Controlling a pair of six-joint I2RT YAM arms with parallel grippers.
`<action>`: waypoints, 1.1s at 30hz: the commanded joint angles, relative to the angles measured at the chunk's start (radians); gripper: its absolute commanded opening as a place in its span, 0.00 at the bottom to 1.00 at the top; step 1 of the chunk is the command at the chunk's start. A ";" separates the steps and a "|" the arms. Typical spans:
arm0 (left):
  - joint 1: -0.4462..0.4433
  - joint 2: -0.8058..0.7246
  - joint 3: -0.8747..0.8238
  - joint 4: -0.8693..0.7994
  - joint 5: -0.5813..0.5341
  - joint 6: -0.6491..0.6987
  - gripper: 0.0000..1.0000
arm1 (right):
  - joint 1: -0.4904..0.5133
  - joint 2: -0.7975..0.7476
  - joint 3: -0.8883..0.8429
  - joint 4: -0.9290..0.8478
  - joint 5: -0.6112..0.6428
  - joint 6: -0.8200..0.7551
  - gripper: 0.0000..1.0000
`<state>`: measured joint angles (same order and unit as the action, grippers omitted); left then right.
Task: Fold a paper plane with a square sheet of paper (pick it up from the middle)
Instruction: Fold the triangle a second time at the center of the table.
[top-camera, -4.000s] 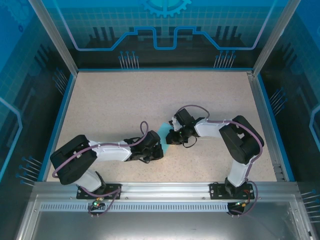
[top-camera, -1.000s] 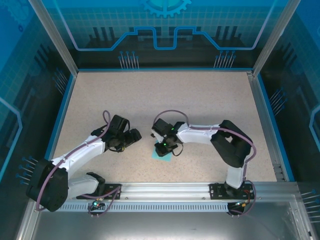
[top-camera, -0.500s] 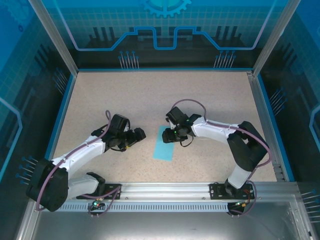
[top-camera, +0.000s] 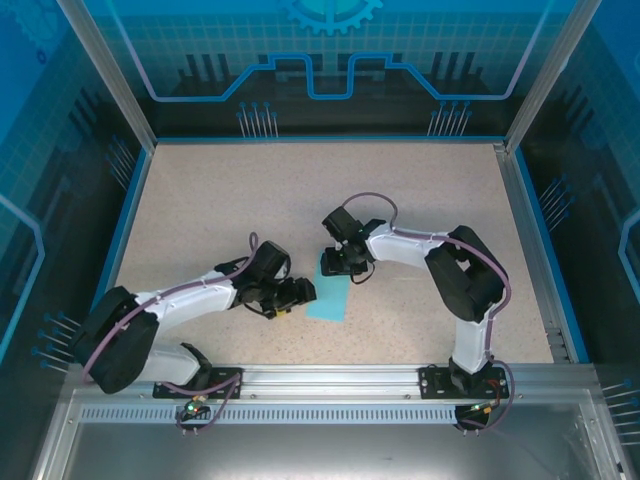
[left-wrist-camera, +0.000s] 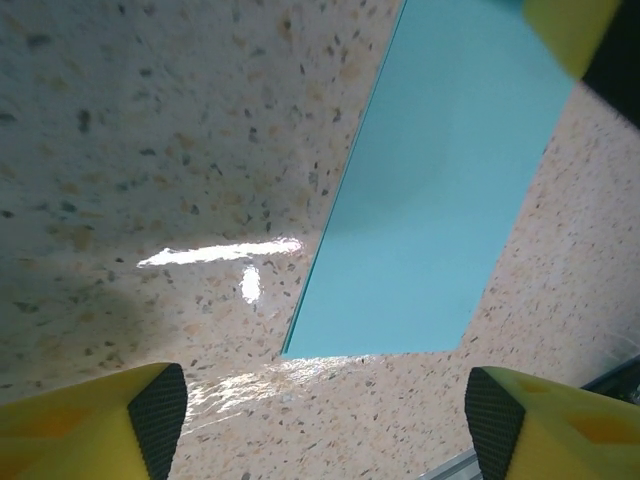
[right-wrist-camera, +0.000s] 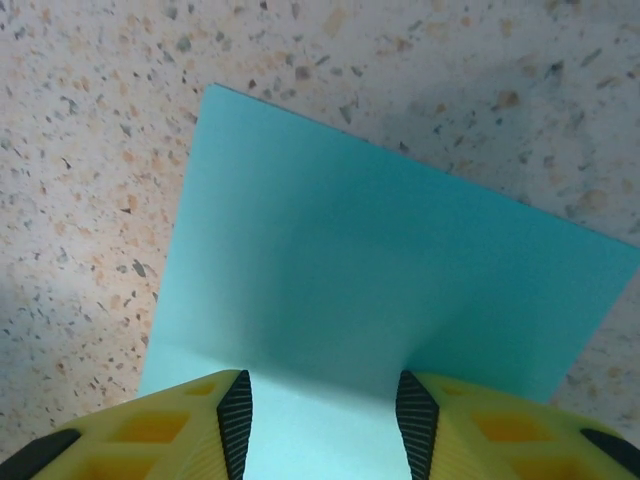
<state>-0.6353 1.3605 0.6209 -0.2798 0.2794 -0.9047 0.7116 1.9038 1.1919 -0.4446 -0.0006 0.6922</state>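
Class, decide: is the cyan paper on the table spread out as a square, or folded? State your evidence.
Folded. The paper lies flat as a narrow rectangle, clearly longer than it is wide, not a square.

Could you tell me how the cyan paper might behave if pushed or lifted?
The cyan paper lies dead flat on the table, so it is probably thin, light and floppy when lifted. The table shows glare, so a push would likely slide it.

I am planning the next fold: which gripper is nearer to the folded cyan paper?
Right. The right gripper is over the far end of the paper; the left gripper is just off its left edge.
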 joint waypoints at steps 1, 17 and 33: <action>-0.016 0.027 0.036 0.034 0.039 -0.038 0.74 | -0.021 0.056 -0.013 -0.031 0.009 0.022 0.46; -0.058 0.117 0.082 0.049 0.047 -0.048 0.72 | -0.086 0.092 -0.113 0.040 -0.085 0.038 0.42; -0.073 0.157 0.116 0.003 0.016 -0.023 0.73 | -0.103 0.121 -0.120 0.055 -0.100 0.035 0.41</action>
<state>-0.6987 1.5063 0.7048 -0.2348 0.3145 -0.9405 0.6228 1.9041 1.1362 -0.3721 -0.1699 0.7235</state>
